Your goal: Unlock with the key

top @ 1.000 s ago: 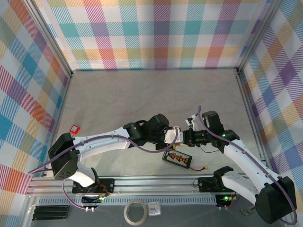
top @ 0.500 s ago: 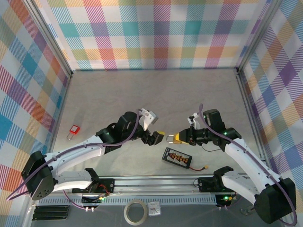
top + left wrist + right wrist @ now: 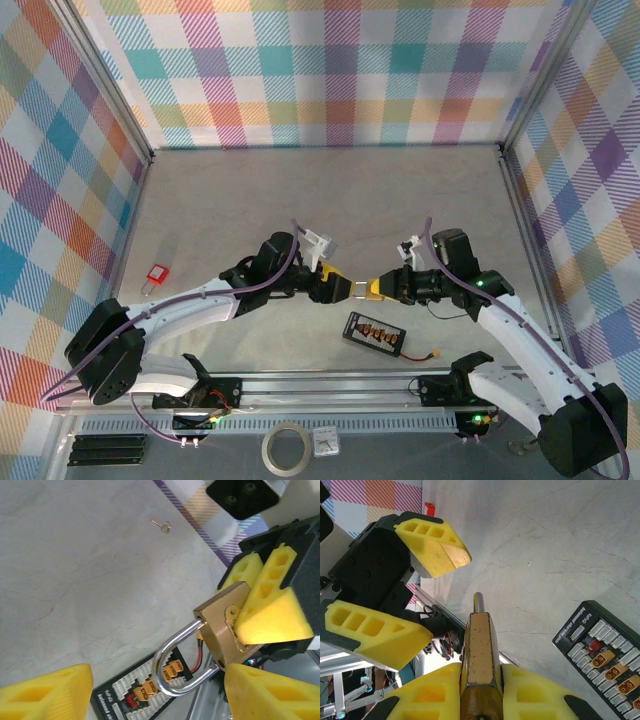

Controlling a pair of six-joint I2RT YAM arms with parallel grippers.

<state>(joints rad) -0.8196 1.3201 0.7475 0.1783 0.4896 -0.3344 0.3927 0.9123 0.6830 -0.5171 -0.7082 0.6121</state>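
red padlock (image 3: 155,273) sits unused by table's left edge. left gripper (image 3: 338,287) wide open, holding nothing, pads flanking the shackle (image 3: 175,655), probably set to pull it. right gripper (image 3: 376,290) clamps brass padlock (image 3: 220,625) body, shackle presented leftward. key (image 3: 162,526) loose on table near right edge, not inserted. keyhole hidden; key too small in top view

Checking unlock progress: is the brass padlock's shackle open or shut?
Apparently shut: in the left wrist view both ends of the shackle meet the brass padlock body.
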